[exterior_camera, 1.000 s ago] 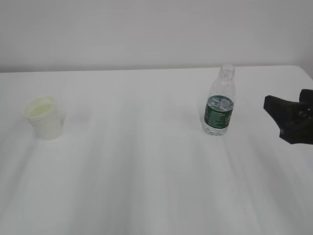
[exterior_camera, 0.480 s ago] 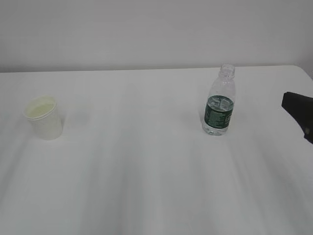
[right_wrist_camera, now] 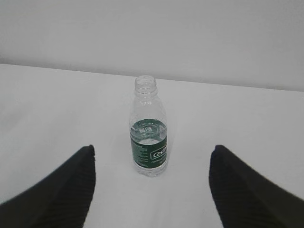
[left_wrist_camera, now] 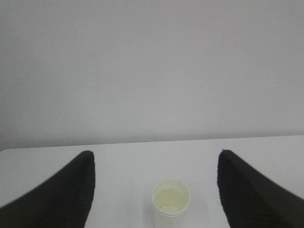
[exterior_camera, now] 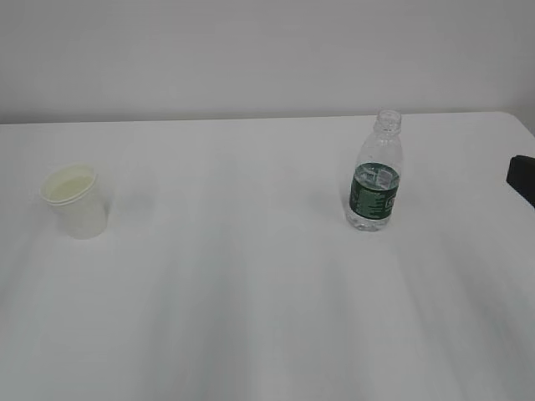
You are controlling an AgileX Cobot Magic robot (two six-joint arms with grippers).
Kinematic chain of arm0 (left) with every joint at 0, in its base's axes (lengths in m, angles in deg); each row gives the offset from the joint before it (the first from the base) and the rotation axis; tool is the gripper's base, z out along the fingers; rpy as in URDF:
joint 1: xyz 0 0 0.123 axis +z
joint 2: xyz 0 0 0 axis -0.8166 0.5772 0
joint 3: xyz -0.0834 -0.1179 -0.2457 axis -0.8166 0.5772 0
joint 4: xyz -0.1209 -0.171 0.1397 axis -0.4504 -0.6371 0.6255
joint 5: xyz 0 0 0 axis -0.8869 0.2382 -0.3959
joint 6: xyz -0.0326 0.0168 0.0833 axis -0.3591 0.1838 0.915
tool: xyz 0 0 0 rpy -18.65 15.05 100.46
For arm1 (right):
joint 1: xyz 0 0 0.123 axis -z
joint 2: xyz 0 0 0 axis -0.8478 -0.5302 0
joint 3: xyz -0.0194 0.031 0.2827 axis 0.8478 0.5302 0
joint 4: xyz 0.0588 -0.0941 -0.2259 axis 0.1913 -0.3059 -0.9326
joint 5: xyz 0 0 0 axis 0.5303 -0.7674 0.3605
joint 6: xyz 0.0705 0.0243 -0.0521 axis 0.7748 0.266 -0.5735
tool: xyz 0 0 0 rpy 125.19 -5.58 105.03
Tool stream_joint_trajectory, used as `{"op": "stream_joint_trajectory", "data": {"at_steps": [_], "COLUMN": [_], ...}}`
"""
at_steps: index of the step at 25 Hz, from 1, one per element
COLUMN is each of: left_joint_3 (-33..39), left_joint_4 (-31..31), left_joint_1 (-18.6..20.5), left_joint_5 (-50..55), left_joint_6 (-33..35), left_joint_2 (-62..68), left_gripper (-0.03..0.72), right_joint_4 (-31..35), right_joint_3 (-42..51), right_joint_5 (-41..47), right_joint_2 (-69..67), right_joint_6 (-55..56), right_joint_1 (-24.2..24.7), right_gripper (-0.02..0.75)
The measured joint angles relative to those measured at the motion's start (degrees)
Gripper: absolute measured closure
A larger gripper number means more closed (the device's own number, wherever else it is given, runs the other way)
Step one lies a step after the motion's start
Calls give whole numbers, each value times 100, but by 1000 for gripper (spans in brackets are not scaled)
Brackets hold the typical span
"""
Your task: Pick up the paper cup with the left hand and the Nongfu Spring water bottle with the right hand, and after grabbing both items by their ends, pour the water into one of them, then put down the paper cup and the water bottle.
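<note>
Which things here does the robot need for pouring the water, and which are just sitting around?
Needed: paper cup, water bottle, left tool, right tool, both open and holding nothing.

Just there: white table, plain wall. Nothing else lies about.

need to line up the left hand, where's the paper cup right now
In the exterior view the paper cup stands upright on the table's left side, far left of the bottle.

I'm seeing the white paper cup standing upright at left, well apart from the capless C'estbon water bottle standing upright at right.
</note>
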Motion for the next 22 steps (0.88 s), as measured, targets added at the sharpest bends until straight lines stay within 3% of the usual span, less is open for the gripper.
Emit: {"op": "stream_joint_trajectory", "data": {"at_steps": [11, 22], "left_joint_3": [-632, -1098], "left_joint_4": [-339, -1497], "left_joint_1": [0, 0], "left_joint_5": [1544, 3187], "left_joint_6": [120, 1451], "left_joint_2": [-723, -818], "left_gripper": [112, 128], "right_joint_4": [-246, -425], "right_joint_3": [-404, -596], "right_joint_5": [1209, 2181], "right_joint_2": [629, 1232], "right_joint_6": [0, 0], "right_joint_1": [0, 0], "right_gripper": [172, 172]}}
